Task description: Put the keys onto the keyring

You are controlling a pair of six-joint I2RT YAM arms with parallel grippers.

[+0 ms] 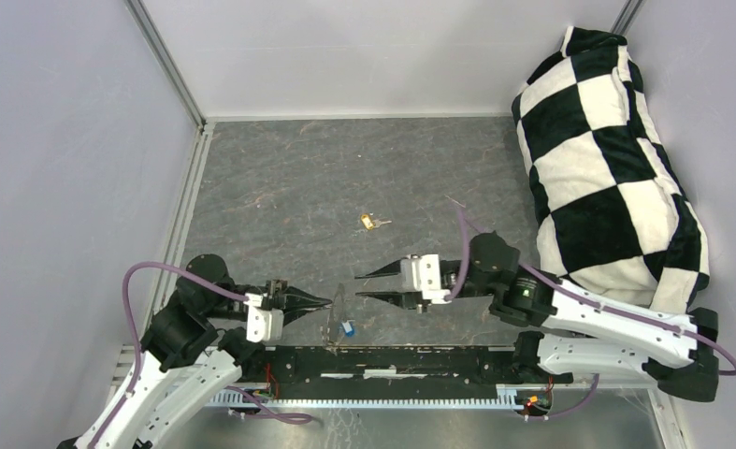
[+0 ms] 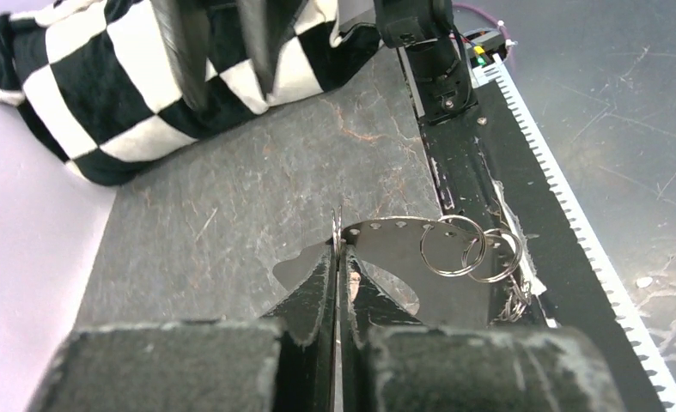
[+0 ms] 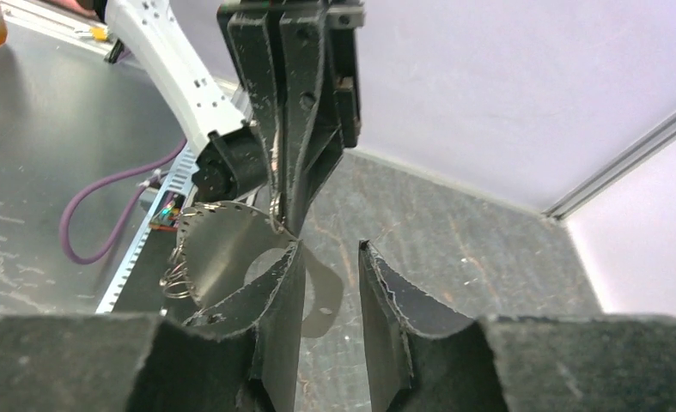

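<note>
Grey slate tabletop (image 1: 280, 178), pale walls (image 1: 64, 140), a checkered cushion (image 1: 607, 159) (far right). The left gripper (image 2: 338, 257) pinches the keyring (image 2: 386, 240); the right gripper (image 3: 330, 257) gapes.

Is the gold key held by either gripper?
No, the gold key lies loose on the table, apart from the left gripper and the right gripper.

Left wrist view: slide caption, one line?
Left tool shut on the edge of the silver keyring, wire rings at its end, checkered cushion behind.
</note>
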